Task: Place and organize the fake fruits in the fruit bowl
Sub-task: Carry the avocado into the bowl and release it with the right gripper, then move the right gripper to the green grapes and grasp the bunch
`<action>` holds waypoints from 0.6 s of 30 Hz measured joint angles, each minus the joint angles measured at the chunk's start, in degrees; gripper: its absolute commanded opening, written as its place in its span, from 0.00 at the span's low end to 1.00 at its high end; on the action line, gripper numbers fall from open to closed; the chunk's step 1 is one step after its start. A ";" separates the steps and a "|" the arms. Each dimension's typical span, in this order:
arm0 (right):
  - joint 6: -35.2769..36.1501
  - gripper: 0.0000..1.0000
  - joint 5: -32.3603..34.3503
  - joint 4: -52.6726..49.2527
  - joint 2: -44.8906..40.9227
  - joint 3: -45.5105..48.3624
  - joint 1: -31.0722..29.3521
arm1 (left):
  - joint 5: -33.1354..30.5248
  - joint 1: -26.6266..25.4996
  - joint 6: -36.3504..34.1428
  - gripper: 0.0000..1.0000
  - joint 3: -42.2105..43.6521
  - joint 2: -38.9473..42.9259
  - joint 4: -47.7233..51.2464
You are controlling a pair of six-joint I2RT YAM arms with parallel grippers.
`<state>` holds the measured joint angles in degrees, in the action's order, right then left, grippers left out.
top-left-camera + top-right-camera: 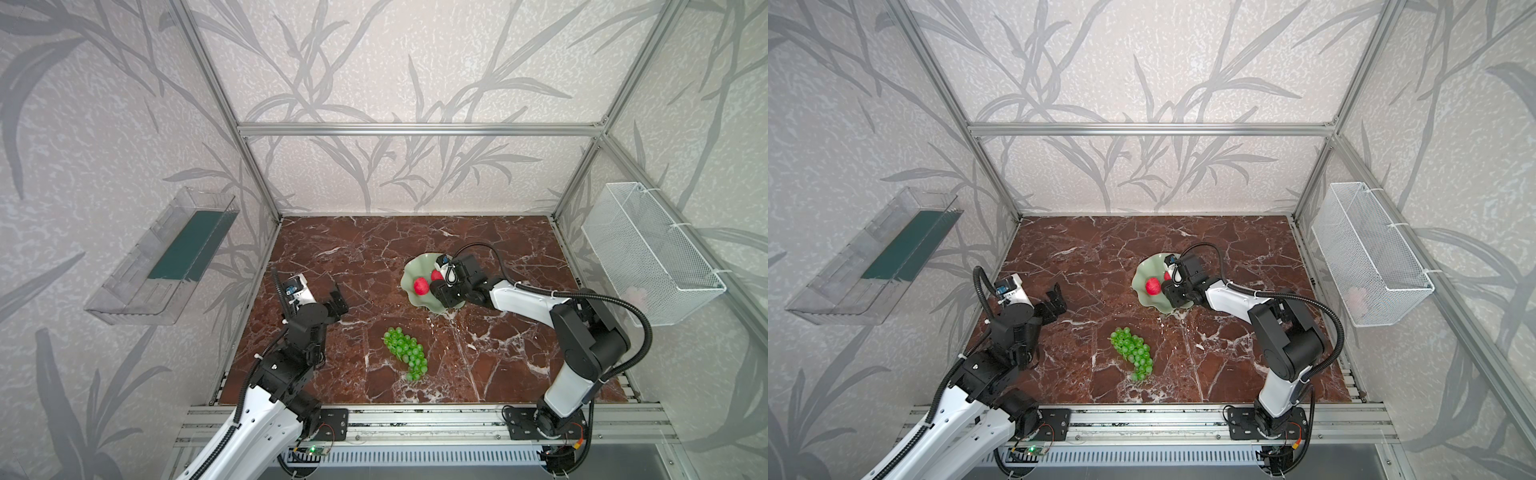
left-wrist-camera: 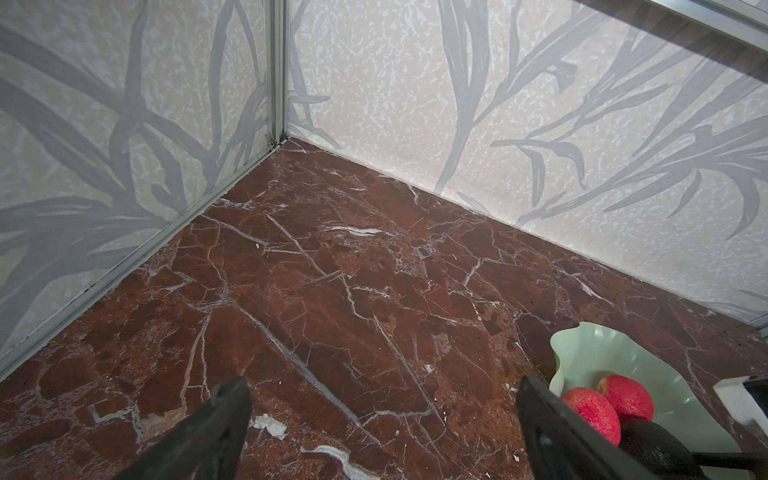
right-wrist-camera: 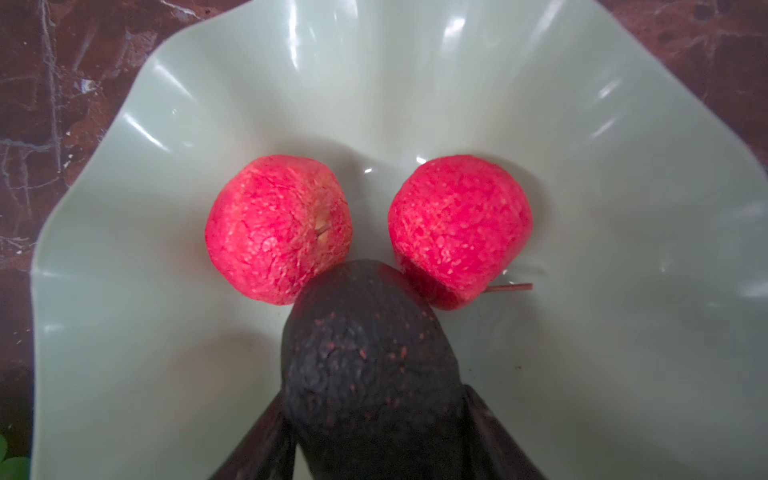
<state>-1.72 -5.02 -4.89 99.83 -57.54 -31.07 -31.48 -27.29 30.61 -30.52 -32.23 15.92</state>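
Note:
The pale green fruit bowl (image 1: 415,266) (image 3: 582,166) stands right of the table's middle. Two red fruits (image 3: 278,228) (image 3: 459,226) lie side by side in it, and both top views show them too (image 1: 420,285) (image 1: 1152,286). My right gripper (image 3: 374,395) (image 1: 438,291) reaches low into the bowl, its fingers against both sides of the dark avocado (image 3: 365,353), whose narrow end touches the two red fruits. The green grapes (image 1: 406,353) (image 1: 1133,353) lie on the marble in front of the bowl. My left gripper (image 2: 381,382) (image 1: 338,301) hangs open and empty over bare marble, left of the bowl.
A clear plastic tray (image 1: 166,257) hangs on the left wall and a white wire basket (image 1: 648,253) on the right wall. Aluminium posts and patterned walls close in the marble table (image 1: 478,365) on three sides.

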 measured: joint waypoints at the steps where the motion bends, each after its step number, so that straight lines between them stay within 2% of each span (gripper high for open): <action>1: -0.13 0.68 0.02 -0.13 0.00 -0.13 0.00 | 0.00 0.04 0.00 1.00 0.00 0.00 0.00; 6: -0.35 0.78 0.04 -0.59 -1.05 -0.46 0.00 | 0.00 0.11 -0.02 1.00 0.00 0.00 -0.02; 11: -1.31 0.83 -0.96 0.57 -7.76 1.25 0.00 | 0.00 0.31 0.00 1.00 0.07 0.00 -0.04; 18: -4.52 0.86 -5.20 11.50 -21.51 13.73 -2.60 | 0.04 0.37 0.11 1.00 1.05 -0.11 -0.55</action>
<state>-6.24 -10.22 6.61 78.32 -43.81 -33.67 -31.44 -26.92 30.72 -29.47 -32.34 15.38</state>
